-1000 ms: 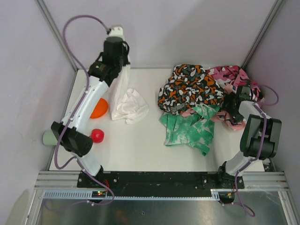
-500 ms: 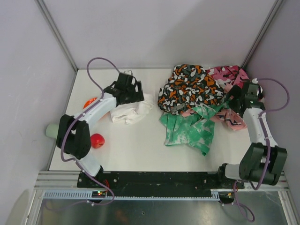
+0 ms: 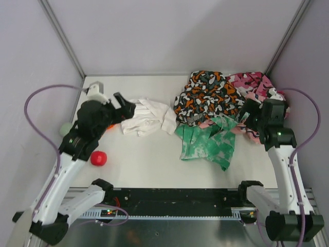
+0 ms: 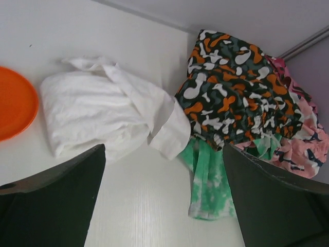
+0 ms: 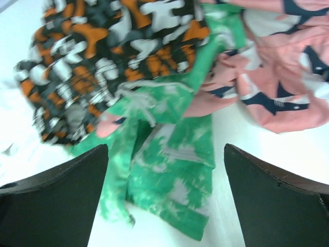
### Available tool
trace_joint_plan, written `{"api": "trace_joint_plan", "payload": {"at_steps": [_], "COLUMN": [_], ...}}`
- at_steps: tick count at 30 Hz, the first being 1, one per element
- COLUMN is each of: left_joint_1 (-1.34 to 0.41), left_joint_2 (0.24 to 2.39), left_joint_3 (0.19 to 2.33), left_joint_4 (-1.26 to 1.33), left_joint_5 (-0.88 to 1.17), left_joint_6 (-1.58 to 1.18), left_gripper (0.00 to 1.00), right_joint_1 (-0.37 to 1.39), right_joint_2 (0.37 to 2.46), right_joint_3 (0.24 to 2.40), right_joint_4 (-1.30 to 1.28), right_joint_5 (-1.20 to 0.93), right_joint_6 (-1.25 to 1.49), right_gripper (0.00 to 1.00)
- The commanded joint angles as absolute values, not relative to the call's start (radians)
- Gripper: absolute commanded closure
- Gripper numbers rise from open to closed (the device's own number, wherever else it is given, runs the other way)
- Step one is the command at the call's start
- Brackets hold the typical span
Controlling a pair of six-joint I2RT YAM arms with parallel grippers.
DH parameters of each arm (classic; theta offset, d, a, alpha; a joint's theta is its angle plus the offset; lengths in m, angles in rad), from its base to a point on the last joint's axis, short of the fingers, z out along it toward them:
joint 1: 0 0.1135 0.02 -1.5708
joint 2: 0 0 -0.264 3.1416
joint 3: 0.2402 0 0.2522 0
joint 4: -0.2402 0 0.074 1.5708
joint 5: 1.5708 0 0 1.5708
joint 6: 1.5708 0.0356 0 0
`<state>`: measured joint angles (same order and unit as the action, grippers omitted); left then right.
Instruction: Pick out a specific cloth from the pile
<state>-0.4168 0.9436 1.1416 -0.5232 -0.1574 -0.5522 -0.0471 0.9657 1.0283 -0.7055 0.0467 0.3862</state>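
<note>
The plain white cloth [image 3: 149, 117] lies crumpled on the table, left of the pile and touching its edge; the left wrist view shows the cloth [image 4: 103, 108] free of any grip. My left gripper [image 3: 126, 105] hovers at its left edge, open, with nothing between the jaws [image 4: 163, 149]. The pile [image 3: 208, 98] is an orange-black-white cloth [image 4: 231, 87] with a pink one [image 3: 254, 82] behind and a green mottled one [image 3: 205, 144] in front. My right gripper [image 3: 243, 116] stands open above the green cloth [image 5: 169, 170], holding nothing.
A red ball [image 3: 98, 158] sits near the left arm. An orange plate [image 4: 15, 108] lies left of the white cloth, mostly hidden under the arm from above. A pale green cup [image 3: 66, 128] stands by the left wall. Walls close in the back and sides.
My left gripper opened and let the white cloth drop onto the table, then drew back toward the near left. The right arm rose above the pile. The red ball shifted slightly.
</note>
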Motion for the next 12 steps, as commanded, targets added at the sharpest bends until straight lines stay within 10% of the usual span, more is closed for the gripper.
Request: {"api": "trace_joint_plan", "payload": {"at_steps": [1,12], "left_joint_1": [-0.416,-0.416], "left_joint_2": [0.828,0.653], "left_joint_3": [1.018,0.956], "left_joint_4": [-0.692,-0.818], "left_joint_5": [-0.204,-0.260], "left_joint_6": [-0.613,-0.663], "left_gripper": [0.00,0.00], "right_joint_1": [0.020,0.035], "right_joint_2": [0.852,0.631], "right_joint_3": [1.025,0.865], "right_joint_4": [-0.728,-0.642], "right_joint_5": [-0.037,-0.134], "right_joint_6": [0.362,0.416], "right_gripper": [0.01,0.01]}}
